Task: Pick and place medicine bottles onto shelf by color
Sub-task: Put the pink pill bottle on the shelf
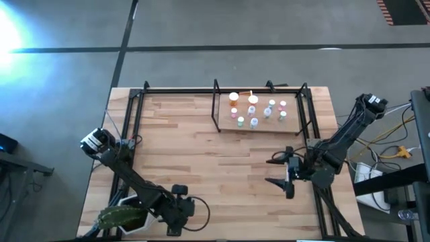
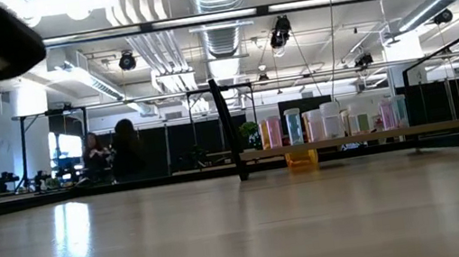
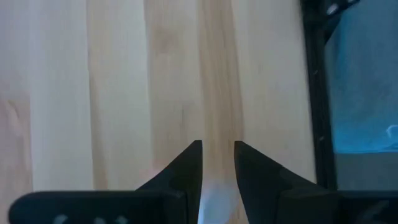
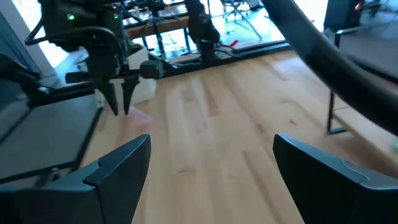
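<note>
The shelf [image 1: 223,128] stands at the table's far side, right of the middle, with several medicine bottles [image 1: 255,111] upright on it. In the low view they form a row [image 2: 329,121] on its plank [image 2: 368,137]. My left gripper [image 3: 217,146] is near the table's near left corner [image 1: 176,214], pointing steeply down. Its fingers are nearly together. My right gripper [image 1: 270,171] hovers open over the table's right part, pointing toward the left, with nothing between its fingers [image 4: 212,142]. My left gripper is above the table, slanting down, and I cannot tell whether it has anything between its two fingers.
A white pot with a green cactus [image 1: 121,216] sits at the near left corner, beside the left arm. Black frame rods [image 1: 134,114] run along the table's left, far and right sides [image 1: 312,124]. Bare wood [image 1: 215,168] lies between the two grippers. People [image 2: 128,148] are in the room behind.
</note>
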